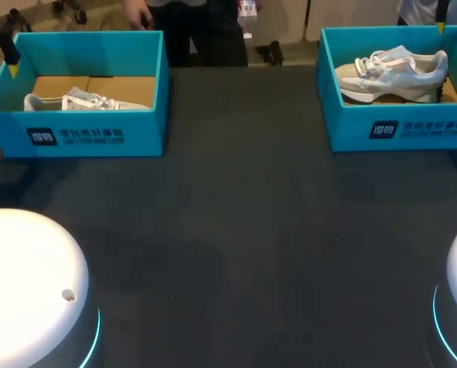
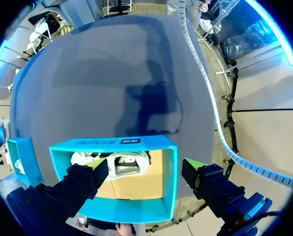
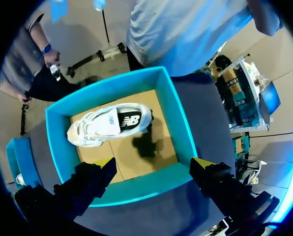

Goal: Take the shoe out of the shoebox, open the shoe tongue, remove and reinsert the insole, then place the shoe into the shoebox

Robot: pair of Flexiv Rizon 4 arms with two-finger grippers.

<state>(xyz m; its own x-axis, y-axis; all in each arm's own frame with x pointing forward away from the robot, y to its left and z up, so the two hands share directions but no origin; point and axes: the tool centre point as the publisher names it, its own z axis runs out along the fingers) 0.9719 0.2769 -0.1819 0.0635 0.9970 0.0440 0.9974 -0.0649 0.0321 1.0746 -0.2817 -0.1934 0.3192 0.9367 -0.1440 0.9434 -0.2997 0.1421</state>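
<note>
Left gripper [image 2: 145, 169] gaped empty above left shoe [image 1: 83, 101] in far left box [image 1: 90, 136]; right gripper [image 3: 154, 164] gaped empty above right shoe [image 1: 393, 73] in far right box [image 1: 401, 132].

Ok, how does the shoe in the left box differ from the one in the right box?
The left shoe lies low against the front wall of the left box, half hidden; the right shoe lies across the middle of the right box, in full view. Both are pale laced sneakers.
</note>
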